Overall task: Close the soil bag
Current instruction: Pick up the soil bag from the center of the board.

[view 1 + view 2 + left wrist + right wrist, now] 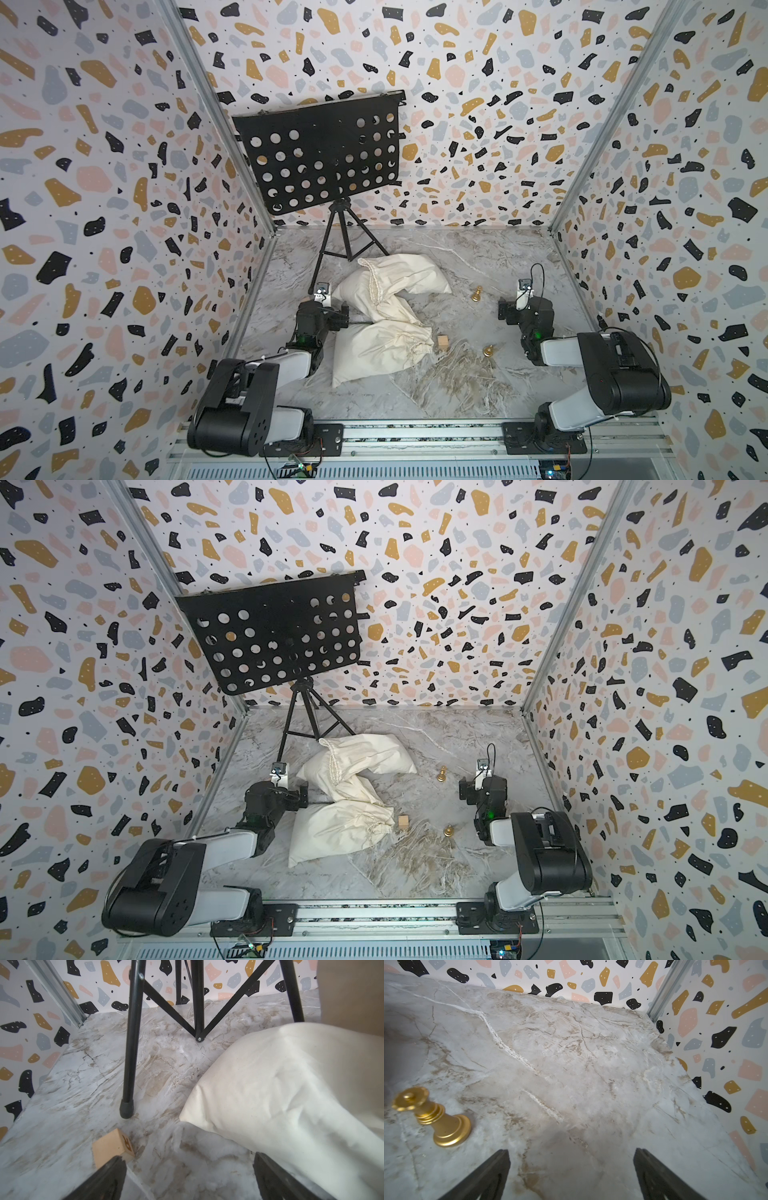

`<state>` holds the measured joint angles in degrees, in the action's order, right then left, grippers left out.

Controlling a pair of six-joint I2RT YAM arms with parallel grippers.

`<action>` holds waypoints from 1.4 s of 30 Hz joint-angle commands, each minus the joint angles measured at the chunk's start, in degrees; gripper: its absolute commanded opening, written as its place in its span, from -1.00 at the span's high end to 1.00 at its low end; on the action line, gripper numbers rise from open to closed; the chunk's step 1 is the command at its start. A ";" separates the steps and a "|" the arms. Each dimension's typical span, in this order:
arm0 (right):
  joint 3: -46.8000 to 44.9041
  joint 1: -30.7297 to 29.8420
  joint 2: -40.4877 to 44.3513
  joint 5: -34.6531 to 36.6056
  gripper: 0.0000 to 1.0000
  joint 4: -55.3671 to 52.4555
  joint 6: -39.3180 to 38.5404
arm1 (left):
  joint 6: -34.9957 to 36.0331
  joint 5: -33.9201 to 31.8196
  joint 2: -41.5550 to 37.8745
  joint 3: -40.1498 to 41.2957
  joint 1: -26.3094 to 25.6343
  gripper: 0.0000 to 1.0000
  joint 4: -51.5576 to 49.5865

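The cream cloth drawstring soil bag (399, 272) lies mid-table, mouth toward nine o'clock, beside the left gripper (189, 1159), its jaws wide and empty. At three o'clock the right gripper (571, 1153) gapes too, holding nothing.

The small wooden block (110, 1147) on the left side has one dark orange mark (127, 1144) printed on its side. It looks like a letter, but it is tipped over and too blurry to read. No other words or numbers can be read.
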<state>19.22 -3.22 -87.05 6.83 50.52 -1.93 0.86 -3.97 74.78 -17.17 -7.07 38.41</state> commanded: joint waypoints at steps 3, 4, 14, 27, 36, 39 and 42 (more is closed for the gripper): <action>1.87 0.16 9.32 2.33 -0.99 -10.06 1.42 | -1.50 -1.93 -10.74 -4.11 -0.02 -0.95 -10.86; 3.05 0.18 11.98 3.32 -0.99 -14.11 2.13 | -2.55 -2.55 -13.13 -4.89 -0.12 -0.94 -13.37; 16.44 -11.38 26.54 9.01 -0.99 -42.42 6.01 | -17.15 4.08 -22.45 -13.33 -5.17 -0.82 -30.20; 28.07 -30.84 18.73 -3.02 -0.93 -52.12 5.81 | -27.63 20.19 -9.88 -22.13 -10.28 -0.66 -29.98; 28.27 -36.56 15.08 -5.67 -0.89 -51.56 4.67 | -30.25 24.25 -3.10 -25.06 -11.96 -0.33 -26.81; 28.46 -37.72 14.21 -5.59 -0.88 -51.69 3.73 | -30.63 25.39 -0.69 -26.47 -12.54 -0.24 -26.39; 28.60 -38.86 13.65 -6.77 -0.87 -51.23 2.85 | -30.16 25.27 1.05 -28.60 -13.20 -0.03 -27.95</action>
<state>45.60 -41.25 -73.67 1.43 -0.47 2.24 -29.23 19.66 75.13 -42.68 -19.68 8.93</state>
